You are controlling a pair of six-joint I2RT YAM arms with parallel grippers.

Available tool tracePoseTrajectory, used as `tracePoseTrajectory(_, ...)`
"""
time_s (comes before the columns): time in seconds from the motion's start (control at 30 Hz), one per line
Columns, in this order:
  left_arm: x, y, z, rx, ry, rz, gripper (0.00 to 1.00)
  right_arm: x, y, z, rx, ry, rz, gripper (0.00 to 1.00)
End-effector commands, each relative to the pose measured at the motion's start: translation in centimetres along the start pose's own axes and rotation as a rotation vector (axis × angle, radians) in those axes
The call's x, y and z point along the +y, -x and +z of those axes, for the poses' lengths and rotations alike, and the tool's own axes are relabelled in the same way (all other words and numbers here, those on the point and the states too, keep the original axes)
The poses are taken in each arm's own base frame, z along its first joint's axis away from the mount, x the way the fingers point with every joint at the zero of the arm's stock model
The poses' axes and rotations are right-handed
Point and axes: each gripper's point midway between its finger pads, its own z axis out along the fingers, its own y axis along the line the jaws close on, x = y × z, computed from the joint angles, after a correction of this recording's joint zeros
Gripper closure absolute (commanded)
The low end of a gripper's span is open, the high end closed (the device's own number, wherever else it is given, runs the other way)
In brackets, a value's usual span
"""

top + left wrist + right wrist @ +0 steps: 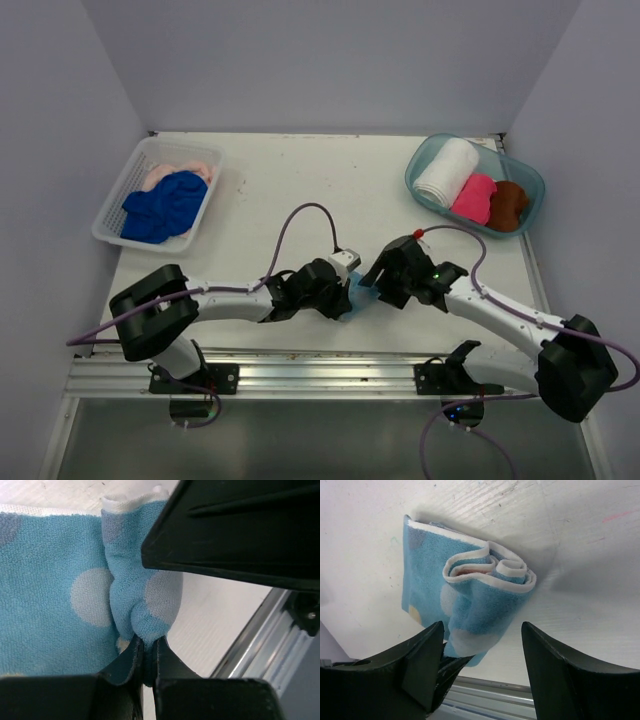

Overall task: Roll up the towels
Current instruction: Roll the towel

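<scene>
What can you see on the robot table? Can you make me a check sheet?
Surface: white table, faint marks.
Job's things: light blue towel, partly rolled, between the arms; royal blue towel and peach towel loose in basket; white towel, pink towel, brown towel rolled in tub.
Clutter: nothing seen.
Grippers: left gripper shut on light blue towel; right gripper open near its roll.
Cables: purple cables loop over table.
Surroundings: plain walls; metal rail.

Light blue towel, pale dots, white edging; royal blue towel; peach towel.
</scene>
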Motion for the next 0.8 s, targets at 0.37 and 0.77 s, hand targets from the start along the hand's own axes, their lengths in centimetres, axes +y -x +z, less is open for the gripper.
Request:
tracePoseTrajectory(0.37,-1.3,-1.4,-1.0,0.067,-0.347,-0.349,1.00,-0.2,0.3,-0.1,-0.089,0.182,0.000,0.30)
tracePoseTrajectory(0.77,-1.0,-1.8,-1.4,0.081,-0.408,-0.461,1.00,0.9,-0.9,2.3,-0.055,0.296,0.019,0.27)
